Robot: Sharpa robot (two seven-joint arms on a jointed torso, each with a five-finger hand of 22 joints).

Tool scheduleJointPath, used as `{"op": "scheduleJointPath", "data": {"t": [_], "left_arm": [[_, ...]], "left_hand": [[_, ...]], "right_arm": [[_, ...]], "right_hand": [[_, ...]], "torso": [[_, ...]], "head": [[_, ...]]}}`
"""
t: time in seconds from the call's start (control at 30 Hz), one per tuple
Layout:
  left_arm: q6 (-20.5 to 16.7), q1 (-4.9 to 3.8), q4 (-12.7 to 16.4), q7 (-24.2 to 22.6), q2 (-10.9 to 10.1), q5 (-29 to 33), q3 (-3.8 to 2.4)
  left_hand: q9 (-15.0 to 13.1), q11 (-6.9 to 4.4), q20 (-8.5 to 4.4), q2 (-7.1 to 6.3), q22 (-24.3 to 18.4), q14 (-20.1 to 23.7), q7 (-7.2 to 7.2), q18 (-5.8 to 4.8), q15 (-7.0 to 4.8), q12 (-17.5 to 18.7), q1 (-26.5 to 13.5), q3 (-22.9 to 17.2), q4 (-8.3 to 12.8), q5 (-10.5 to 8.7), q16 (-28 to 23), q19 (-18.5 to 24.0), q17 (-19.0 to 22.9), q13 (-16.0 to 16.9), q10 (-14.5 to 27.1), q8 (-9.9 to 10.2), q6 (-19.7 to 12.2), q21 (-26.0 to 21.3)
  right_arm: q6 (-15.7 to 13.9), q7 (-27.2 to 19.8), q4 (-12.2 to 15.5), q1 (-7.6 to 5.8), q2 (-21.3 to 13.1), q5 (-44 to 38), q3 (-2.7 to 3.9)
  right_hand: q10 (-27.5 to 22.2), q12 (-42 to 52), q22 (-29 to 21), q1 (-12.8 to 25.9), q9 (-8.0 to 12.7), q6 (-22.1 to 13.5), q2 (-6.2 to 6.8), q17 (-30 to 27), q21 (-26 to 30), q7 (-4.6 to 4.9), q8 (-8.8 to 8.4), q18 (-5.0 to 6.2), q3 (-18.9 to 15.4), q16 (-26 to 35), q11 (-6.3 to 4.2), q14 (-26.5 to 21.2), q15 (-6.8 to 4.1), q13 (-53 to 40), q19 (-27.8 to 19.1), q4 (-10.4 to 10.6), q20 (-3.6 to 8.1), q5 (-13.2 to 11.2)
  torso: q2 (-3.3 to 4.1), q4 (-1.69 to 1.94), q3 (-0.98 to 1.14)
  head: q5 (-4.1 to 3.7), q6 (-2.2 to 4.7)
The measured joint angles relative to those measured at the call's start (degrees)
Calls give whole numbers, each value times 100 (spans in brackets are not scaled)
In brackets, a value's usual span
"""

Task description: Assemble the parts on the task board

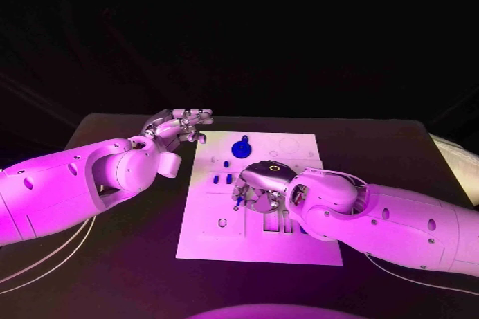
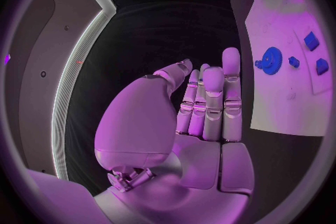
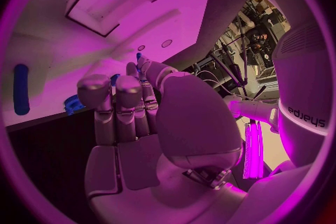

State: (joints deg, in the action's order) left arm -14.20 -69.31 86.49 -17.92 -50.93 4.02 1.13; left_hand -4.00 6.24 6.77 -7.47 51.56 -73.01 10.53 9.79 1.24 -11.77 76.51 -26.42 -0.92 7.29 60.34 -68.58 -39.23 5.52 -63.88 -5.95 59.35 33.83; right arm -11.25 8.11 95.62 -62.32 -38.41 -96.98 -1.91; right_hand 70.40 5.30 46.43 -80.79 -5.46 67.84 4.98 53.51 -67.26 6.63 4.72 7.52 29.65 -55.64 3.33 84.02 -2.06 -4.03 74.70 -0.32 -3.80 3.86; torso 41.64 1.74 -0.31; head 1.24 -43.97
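Task board [image 1: 214, 236] sits mid-table, white plate on the black table [image 1: 120, 263], long side running away from us. Blue gear [image 1: 241, 150] lies flat near the board's far end, w/ small blue parts [image 1: 221, 180] in a row just nearer us, approx. board centre-left. In the left wrist view we see the same gear [image 2: 270, 60] plus small blue blocks [image 2: 311, 41] beside it on the board [image 2: 287, 101].

Left hand [image 1: 180, 127] hovers off the board's far-left corner, over the table, not touching anything; we see the fingers [image 2: 213, 95] straight and close together, palm bare, so it's released, holding nothing.

Right hand [image 1: 261, 187] is down over the board's middle, fingers curled toward the surface. Right wrist view shows fingertips [image 3: 143, 64] near the board [image 3: 105, 39], a small blue bit at them, but we can't tell if it's grasped. A blue elongated part [image 3: 21, 96] lies apart on the board, and a blue toothed piece [image 3: 73, 104] peeks beside the fingers.
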Motion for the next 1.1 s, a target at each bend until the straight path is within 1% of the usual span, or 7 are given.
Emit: {"op": "scheduleJointPath", "data": {"t": [0.1,0.17,0.37,1.0,1.1], "left_arm": [[9,0,0,5,3,0,0],[16,0,0,8,4,0,1],[32,1,-2,20,6,0,2],[62,2,-5,55,13,-3,3],[65,2,-5,58,13,-8,3]], "left_hand": [[0,0,0,0,0,0,0,0,0,0,0,0,0,0,0,0,0,0,0,0,0,0],[0,-21,0,0,-6,0,0,0,0,0,0,0,0,24,0,0,9,0,21,0,0,0],[0,-21,0,0,-6,0,0,0,0,0,0,0,0,24,0,0,8,-1,20,0,0,0],[0,0,0,0,-10,0,0,0,0,0,0,0,0,23,0,0,17,-2,41,0,0,0],[0,0,0,0,-10,0,0,0,0,0,0,0,0,23,0,0,18,-2,41,0,0,1]], "right_arm": [[18,2,-23,6,25,-28,-3],[31,4,-40,12,40,-48,-5],[76,5,-53,31,77,-89,-12],[210,13,-127,61,182,-249,-23],[236,22,-134,65,203,-299,-19]], "right_hand": [[0,0,0,8,-1,0,8,0,0,0,-11,0,0,0,0,0,0,0,0,0,0,-1],[0,0,0,15,-1,-1,15,-1,0,0,-15,0,0,0,0,0,0,0,0,0,0,-1],[-1,-7,0,15,-1,-2,15,-1,0,-2,-21,0,-1,0,1,0,0,0,0,0,0,-2],[-1,-22,-6,29,0,12,33,12,0,13,-46,0,16,0,2,0,0,8,0,-17,0,-24],[-1,-22,11,35,-1,11,40,25,0,13,-28,0,16,-27,3,0,0,3,0,-17,0,-23]], "torso": [[0,0,0],[0,-1,0],[0,-4,1],[-1,-4,1],[-1,-5,1]], "head": [[5,-4],[10,-5],[29,-16],[41,-47],[41,-54]]}}
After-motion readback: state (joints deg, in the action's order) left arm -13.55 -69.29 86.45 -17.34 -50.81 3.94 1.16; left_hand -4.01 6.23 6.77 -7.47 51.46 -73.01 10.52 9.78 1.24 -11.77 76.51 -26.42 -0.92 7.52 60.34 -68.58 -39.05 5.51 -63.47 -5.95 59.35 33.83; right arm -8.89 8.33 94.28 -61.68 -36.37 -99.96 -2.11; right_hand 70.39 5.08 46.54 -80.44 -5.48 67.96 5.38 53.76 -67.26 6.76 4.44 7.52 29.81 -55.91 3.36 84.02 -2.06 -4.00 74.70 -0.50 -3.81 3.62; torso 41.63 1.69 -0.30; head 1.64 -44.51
